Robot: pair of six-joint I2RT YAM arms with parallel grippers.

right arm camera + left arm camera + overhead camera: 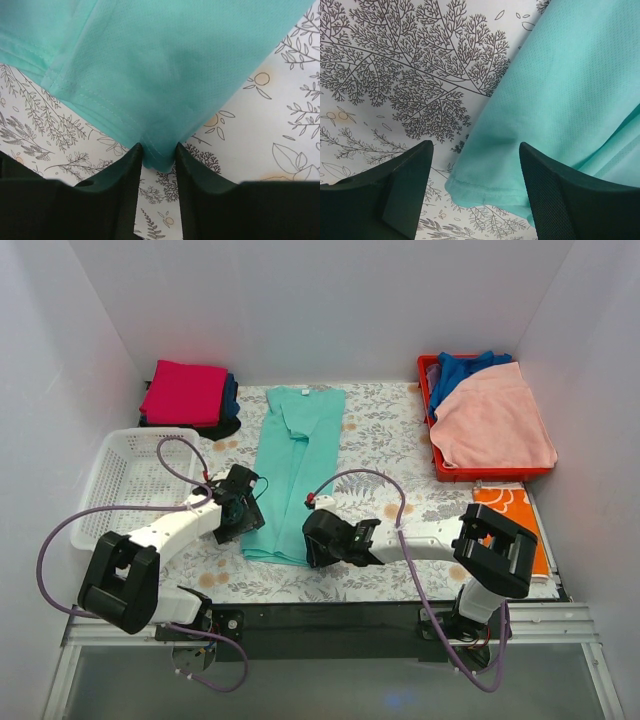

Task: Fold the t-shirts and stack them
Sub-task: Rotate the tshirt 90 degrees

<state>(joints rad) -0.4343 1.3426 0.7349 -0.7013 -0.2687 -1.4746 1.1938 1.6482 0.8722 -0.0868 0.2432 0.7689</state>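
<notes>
Mint-teal t-shirt [295,470] lies lengthwise on the worktop [400,440], running away from the arms; the right hand [157,147] pinches one near hem corner, the spread left hand [475,145] straddles the other.

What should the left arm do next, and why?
Probably close the left gripper on the near hem corner of the teal shirt: its jaws stand open over that corner, while the right gripper pinches the other hem corner.
</notes>
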